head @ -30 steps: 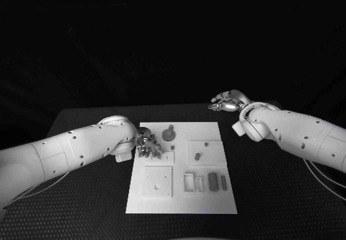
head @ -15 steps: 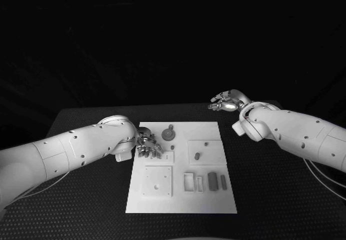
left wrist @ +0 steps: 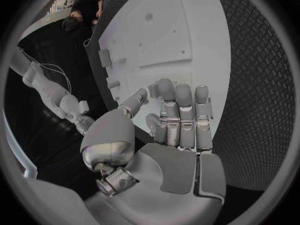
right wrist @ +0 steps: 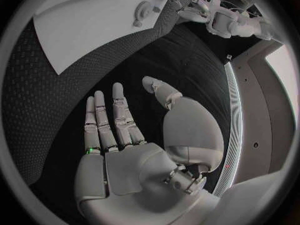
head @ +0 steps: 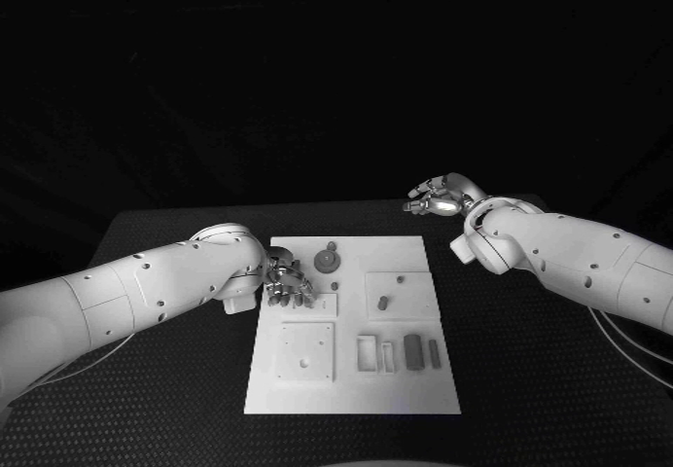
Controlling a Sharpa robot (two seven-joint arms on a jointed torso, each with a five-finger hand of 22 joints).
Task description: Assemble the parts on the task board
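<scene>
Task board [head: 400, 255] is lying mid-table, most parts sitting in or by their slots: round geared part [head: 327, 261] near far edge, bars [head: 414, 352] near front. Left hand [head: 288, 282] is hovering over board's left edge, fingers curled, nothing visibly held. Right hand [head: 439, 197] is waiting beyond the far right corner, fingers apart, empty.

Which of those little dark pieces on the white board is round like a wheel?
The round part near the board's far edge, just beyond the left hand. The others are slim bars or pegs.
</scene>
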